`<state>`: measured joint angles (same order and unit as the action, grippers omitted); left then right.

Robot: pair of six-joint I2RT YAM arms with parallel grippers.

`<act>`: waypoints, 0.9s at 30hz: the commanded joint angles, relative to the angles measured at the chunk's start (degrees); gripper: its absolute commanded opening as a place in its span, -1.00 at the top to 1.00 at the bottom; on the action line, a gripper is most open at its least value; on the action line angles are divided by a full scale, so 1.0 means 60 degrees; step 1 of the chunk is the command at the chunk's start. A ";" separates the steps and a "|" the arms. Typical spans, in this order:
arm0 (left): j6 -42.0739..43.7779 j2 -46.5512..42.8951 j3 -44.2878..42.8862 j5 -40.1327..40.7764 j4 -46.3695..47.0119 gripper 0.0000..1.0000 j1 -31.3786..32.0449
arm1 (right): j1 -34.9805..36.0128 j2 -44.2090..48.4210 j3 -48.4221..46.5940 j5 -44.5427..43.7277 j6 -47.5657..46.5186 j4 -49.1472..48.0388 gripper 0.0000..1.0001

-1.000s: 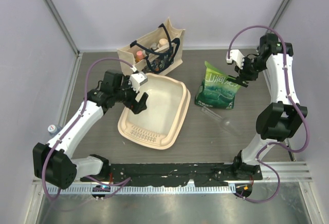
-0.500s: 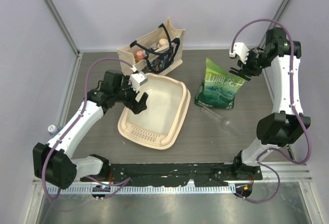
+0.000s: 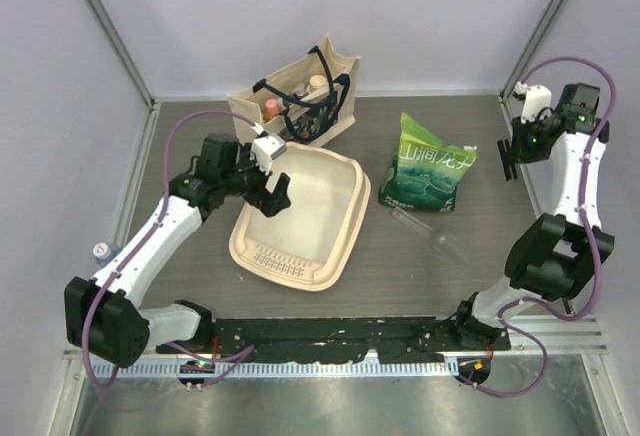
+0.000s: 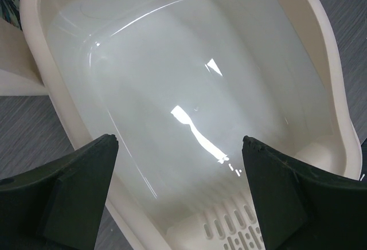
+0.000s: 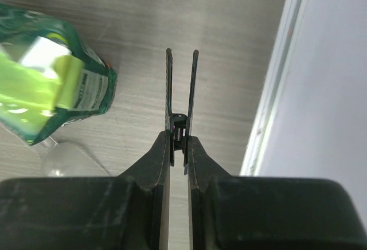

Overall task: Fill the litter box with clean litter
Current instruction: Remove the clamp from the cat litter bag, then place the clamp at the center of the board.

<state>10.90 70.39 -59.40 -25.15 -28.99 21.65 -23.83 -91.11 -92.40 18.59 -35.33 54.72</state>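
1. The left gripper (image 3: 272, 196) hangs with its jaws spread wide and nothing between them. It has edged a little toward the back in the last second.
2. The litter box (image 3: 356, 208) lies directly under those jaws. In the left wrist view its glossy cream floor fills the gap between the two fingers, and its slotted strip sits at the near end just below them. The floor is bare, with no clean litter in it.
3. A canvas tote bag (image 3: 300, 91) stands just behind the left jaws, against the box's far rim.
4. A green bag (image 3: 430, 171) lies on the table well apart from both pairs of jaws, out to the left of the right ones. A clear plastic piece (image 3: 425, 231), possibly a scoop, lies just in front of the bag.
5. The right gripper (image 3: 506, 161) was at the bag's top edge a second ago. It has swung away toward the right wall.
6. In the right wrist view its jaws are nearly pressed together, with a thin slit between them and a black two-pronged tool pinched there.
7. My reading is that the litter is still inside the green bag, so pouring has not begun and the bag has yet to be picked up.
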 commanded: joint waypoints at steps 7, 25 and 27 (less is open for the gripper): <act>-0.0586 0.0601 -0.0120 -0.0365 0.0496 -0.89 0.0171 | -0.0363 -0.0093 0.2201 -0.1033 0.2299 -0.1415 0.99; -0.0424 0.0690 -0.0179 -0.0291 0.0511 -0.87 0.0215 | -0.0393 -0.1221 0.3828 -0.0520 0.2768 -0.1649 0.99; -0.0424 0.0603 -0.0106 -0.0291 0.0511 -0.87 0.0215 | -0.0393 -0.1250 0.3886 -0.0491 0.2769 -0.1678 0.99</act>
<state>8.10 75.90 -59.44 -26.06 -27.57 22.65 -26.00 -98.52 -69.36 14.26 -19.94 45.98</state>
